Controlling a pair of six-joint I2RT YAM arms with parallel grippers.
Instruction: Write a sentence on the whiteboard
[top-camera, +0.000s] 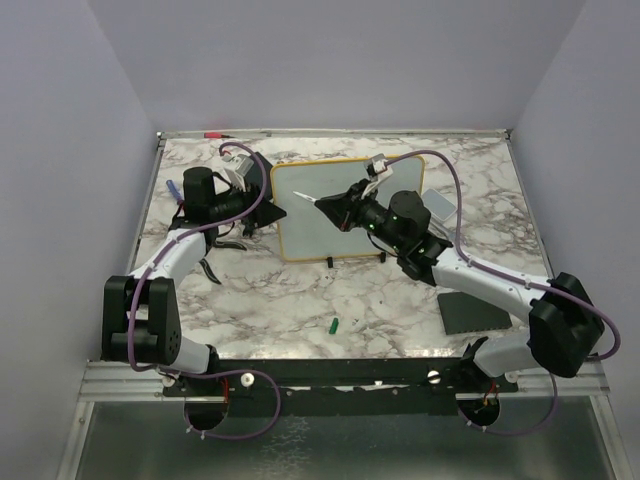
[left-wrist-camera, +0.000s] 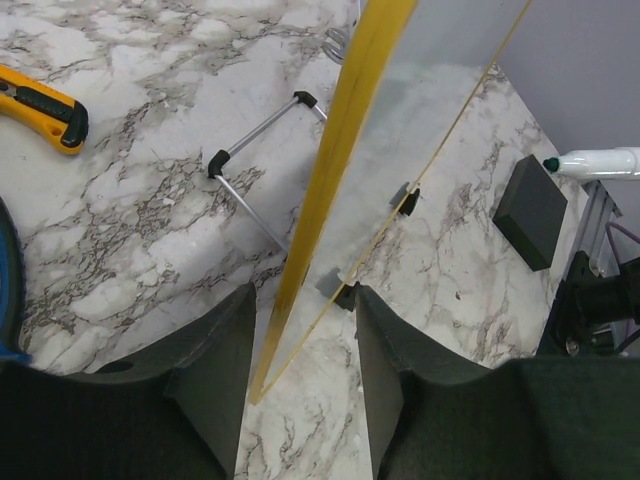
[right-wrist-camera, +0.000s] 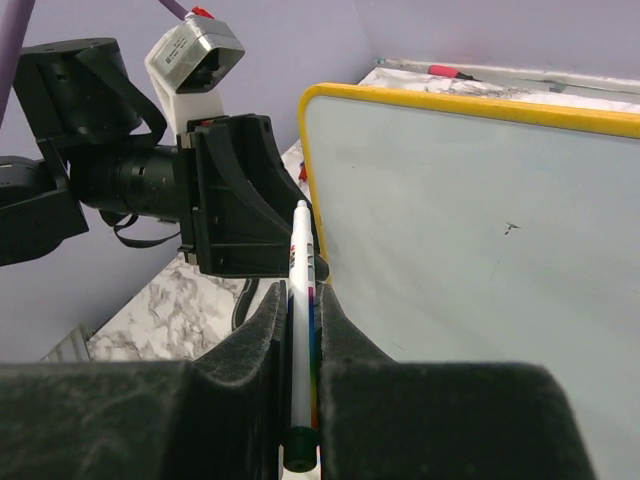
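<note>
**Board braced, marker poised, nothing written yet**

The whiteboard stood upright near the far edge of the bench, about midway between its left and right edges. Its face was blank save for one tiny dark fleck, so the sentence had not been begun.

The step in hand looked like steadying the board. The left tool straddled the yellow frame at the board's left side, its jaws spread with a gap showing on each side. The right tool was pinching a white marker, tip toward the board's upper left area and apparently short of the surface.

The next move probably called for the left jaws to clamp the frame so the board would not tip, then a light, square touch of the tip.

The marker barrel carried coloured print too small to read. No brand or label could be read elsewhere. A green cap lay near the bench's near edge.
</note>
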